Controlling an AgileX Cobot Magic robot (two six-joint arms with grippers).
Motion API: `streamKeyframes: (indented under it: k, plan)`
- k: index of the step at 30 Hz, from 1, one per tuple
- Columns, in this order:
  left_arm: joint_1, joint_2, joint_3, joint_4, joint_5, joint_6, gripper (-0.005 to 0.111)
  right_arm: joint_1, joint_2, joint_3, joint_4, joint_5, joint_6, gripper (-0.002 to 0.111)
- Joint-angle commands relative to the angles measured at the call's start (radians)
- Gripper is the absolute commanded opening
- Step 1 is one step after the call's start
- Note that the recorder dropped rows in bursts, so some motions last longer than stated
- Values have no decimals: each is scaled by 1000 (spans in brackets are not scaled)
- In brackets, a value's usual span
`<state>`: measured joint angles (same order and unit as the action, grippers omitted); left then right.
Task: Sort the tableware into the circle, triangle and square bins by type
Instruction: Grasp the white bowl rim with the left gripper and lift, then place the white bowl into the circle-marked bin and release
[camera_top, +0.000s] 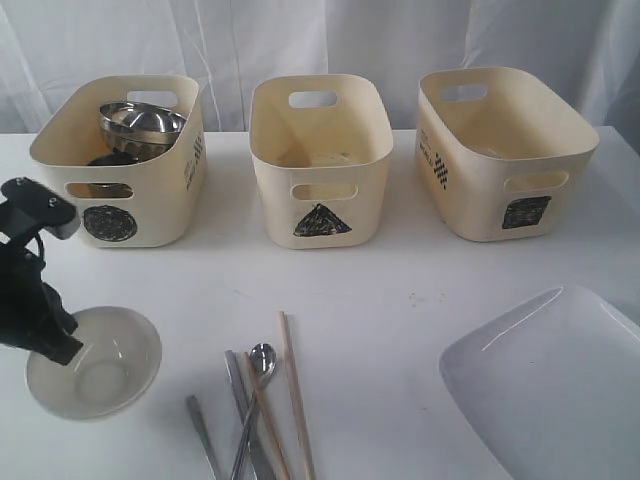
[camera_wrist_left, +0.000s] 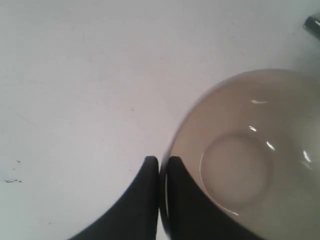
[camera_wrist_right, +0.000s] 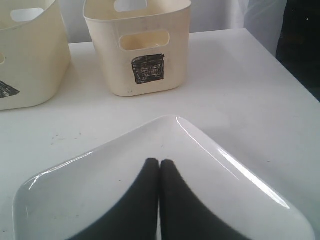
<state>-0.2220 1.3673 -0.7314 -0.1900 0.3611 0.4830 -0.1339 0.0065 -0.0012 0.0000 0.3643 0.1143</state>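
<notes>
Left gripper (camera_wrist_left: 160, 169) pinches the rim of the glossy white round bowl (camera_top: 95, 362), one finger inside and one outside, at the near left of the white table (camera_top: 400, 300). It's a thin edge hold. Lift fast and the bowl may swing, slip and drop short of the cream plastic tub marked with a black circle (camera_top: 120, 165), far left. Right gripper (camera_wrist_right: 159, 167), fingers pressed together, hovers over the large white rounded-square plate (camera_wrist_right: 235, 200), near right.

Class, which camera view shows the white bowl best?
The exterior view: almost the whole white bowl is in frame, with the left gripper on its rim. The left wrist view shows only part of it close up, cut off at the edge. The right wrist view shows none of it.
</notes>
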Motion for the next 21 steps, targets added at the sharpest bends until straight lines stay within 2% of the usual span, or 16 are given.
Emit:
streamKeyframes:
  k: [1, 4, 7, 14, 21]
  plan:
    - [-1, -80, -7, -10, 8, -8, 0, -6, -7, 1, 0, -13, 2, 0]
    - [-1, -153, -42, -10, -4, -10, 0, -6, -7, 1, 0, -13, 2, 0]
    - [-1, -229, -94, -10, -92, -10, 0, -6, -7, 1, 0, -13, 2, 0]
    - [-1, -292, -143, -19, -574, -17, 0, -6, -7, 1, 0, -13, 2, 0]
    - [-1, -128, -151, -19, -972, -13, 0, -6, -7, 1, 0, -13, 2, 0]
